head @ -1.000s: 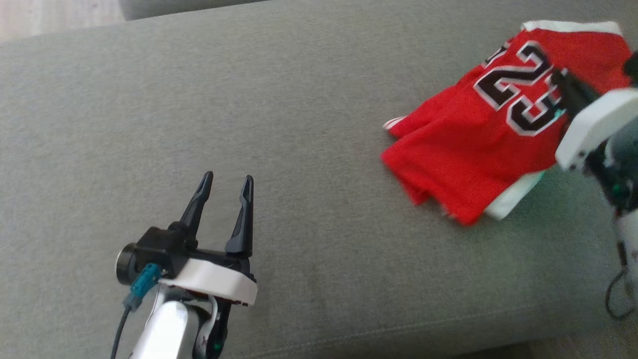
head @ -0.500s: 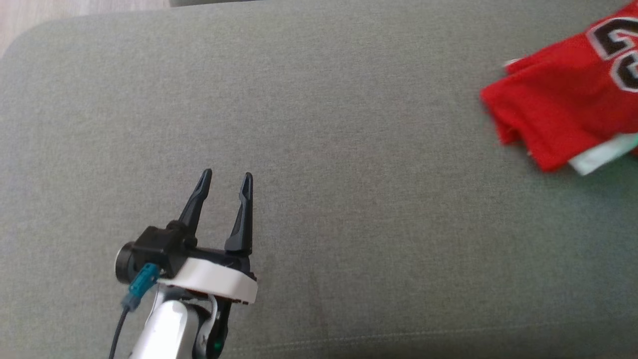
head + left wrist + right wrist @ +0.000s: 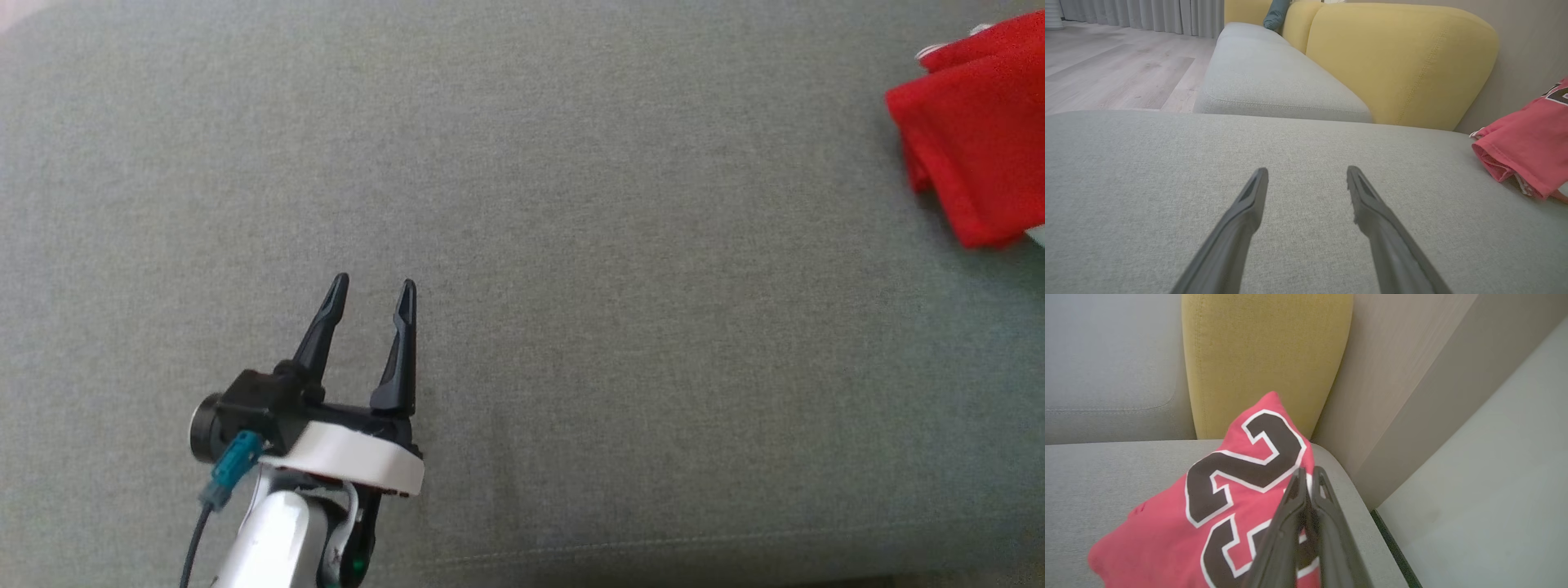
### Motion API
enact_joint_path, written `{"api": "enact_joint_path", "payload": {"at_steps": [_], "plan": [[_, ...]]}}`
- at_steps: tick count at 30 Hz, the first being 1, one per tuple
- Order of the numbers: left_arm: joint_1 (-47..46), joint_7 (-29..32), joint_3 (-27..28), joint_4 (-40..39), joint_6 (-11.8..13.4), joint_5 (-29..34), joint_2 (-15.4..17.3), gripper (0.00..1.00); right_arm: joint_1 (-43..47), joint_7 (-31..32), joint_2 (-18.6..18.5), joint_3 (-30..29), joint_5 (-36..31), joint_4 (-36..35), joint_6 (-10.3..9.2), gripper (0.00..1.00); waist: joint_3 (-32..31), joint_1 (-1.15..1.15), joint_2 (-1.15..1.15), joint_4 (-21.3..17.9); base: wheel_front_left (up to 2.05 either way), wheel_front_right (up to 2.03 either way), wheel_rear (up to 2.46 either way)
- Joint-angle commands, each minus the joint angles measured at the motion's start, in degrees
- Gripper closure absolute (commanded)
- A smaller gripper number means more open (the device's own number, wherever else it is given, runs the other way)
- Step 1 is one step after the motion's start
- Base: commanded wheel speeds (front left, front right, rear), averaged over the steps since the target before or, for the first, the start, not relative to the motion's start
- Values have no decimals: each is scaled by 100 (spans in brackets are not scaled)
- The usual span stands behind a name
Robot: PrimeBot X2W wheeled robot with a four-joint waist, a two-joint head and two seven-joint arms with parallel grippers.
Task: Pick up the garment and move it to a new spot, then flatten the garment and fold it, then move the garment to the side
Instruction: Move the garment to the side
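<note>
Grey cushion [image 3: 571,204]: garment [image 3: 980,147] is laid folded at its right end, beside the yellow backrest [image 3: 1265,355]. Right gripper [image 3: 1308,473] is placed nearer, fingers pressed together over the garment; whether cloth is pinched cannot be told. Left gripper [image 3: 373,284] is held spread and empty, well apart, garment to its right

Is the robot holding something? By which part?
The right hand looks shut on the red jersey, near its edge beside the number 2. The left hand is open, empty.
</note>
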Motion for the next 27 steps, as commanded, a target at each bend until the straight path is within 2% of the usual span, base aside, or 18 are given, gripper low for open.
{"api": "enact_joint_path", "payload": {"at_steps": [1,6,7,8,9,10,11,21,27], "plan": [[-146,-70,142,-197,-8,37,-18,0,-137,-22,-176,-89,-217,-275,37,100,58,0,0,22,0,0,0],[-156,-70,164,-182,-12,48,-18,0,42,-55,-129,-362,-739,-352,37,100,110,0,0,35,0,0,0],[-158,-70,170,-179,-14,50,-18,0,88,-55,-102,-430,-866,-370,37,91,118,0,0,35,0,0,0],[-159,-70,176,-177,-16,52,-18,0,135,-64,-69,-496,-970,-386,37,61,123,0,0,32,0,0,0],[-158,-70,181,-172,-18,55,-18,0,169,-84,-19,-539,-1043,-407,37,40,125,0,0,27,0,0,0],[-155,-70,185,-164,-19,59,-18,0,189,-92,39,-577,-1108,-432,37,11,125,0,0,19,0,0,0],[-152,-70,187,-154,-22,62,-18,0,212,-65,87,-598,-1187,-447,37,0,122,0,0,9,0,0,0],[-126,-70,163,-79,-50,78,-18,0,354,58,414,-772,-1541,-662,37,0,61,0,0,-59,0,0,0],[-94,-70,157,-46,-56,77,-18,0,472,-14,604,-704,-1401,-829,37,0,-36,0,0,-76,0,0,0]]}}
